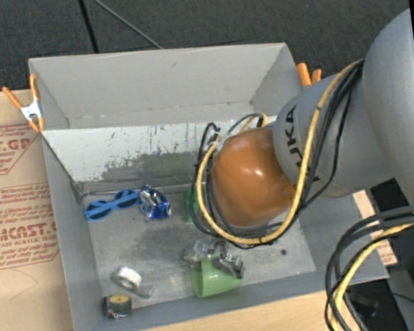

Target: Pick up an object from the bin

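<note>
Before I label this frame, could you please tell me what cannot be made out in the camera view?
In the camera view:
Green thing mid-bin: mostly hidden behind the arm's orange cover; kind unclear.
Green cup-like object by the bin's lower wall: upper part covered by the tool; contact unclear.

Light is even and fairly bright, falling from above. The bin (pixel 158 84) has a pale, well-lit back wall; its bottom is duller, and the small things there cast faint, short shadows. The orange cover (pixel 251 182) carries a broad, soft sheen. The arm (pixel 386 115) reads light grey; the ground (pixel 246 4) behind lies dark.
</note>
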Controlling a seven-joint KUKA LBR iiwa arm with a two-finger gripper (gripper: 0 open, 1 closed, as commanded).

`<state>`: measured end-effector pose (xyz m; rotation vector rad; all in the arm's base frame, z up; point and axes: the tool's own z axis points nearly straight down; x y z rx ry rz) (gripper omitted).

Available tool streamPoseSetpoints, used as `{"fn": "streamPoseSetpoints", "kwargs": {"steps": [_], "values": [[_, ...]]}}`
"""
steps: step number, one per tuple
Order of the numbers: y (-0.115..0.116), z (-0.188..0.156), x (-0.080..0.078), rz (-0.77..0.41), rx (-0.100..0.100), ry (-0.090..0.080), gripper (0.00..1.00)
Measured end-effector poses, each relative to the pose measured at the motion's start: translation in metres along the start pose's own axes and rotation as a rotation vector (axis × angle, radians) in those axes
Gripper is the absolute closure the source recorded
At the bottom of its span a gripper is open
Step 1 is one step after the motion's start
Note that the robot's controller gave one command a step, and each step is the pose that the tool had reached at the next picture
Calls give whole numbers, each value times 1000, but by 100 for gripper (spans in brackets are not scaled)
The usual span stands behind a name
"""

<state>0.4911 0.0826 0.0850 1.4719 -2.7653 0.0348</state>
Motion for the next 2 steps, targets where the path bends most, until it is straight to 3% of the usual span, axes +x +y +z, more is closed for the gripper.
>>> {"fn": "streamPoseSetpoints", "kwargs": {"steps": [1,2], "values": [[-3,-111,3,31,-10,-24,100],[-19,-165,-83,-22,-8,-33,100]]}}
